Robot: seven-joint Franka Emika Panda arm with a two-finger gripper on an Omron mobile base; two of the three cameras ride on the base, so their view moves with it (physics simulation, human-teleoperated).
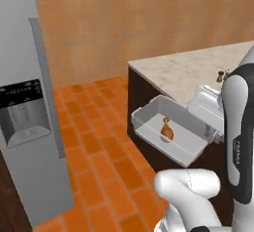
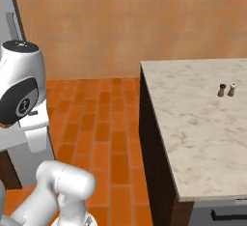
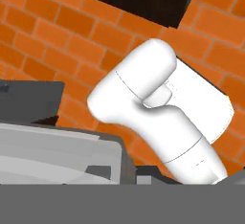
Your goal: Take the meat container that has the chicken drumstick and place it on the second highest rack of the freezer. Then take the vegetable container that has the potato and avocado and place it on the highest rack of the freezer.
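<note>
At the centre right of the left base view, our closed end effector (image 1: pixel 214 136) grips the pale rectangular plastic meat container (image 1: pixel 171 136) by its rim, keeping the small orange-brown chicken drumstick (image 1: pixel 167 130) inside while it is carried off the marble bench (image 1: pixel 183 70).

From the left base view, my own forearm covered the near right corner of the meat container (image 1: pixel 171 129), so I could not see where the tool gripped it. The freezer (image 1: pixel 27 112) was cut off by the left edge. Two small shakers (image 2: pixel 226 90) on the table (image 2: pixel 193 123) looked like a salt and pepper pair.
</note>
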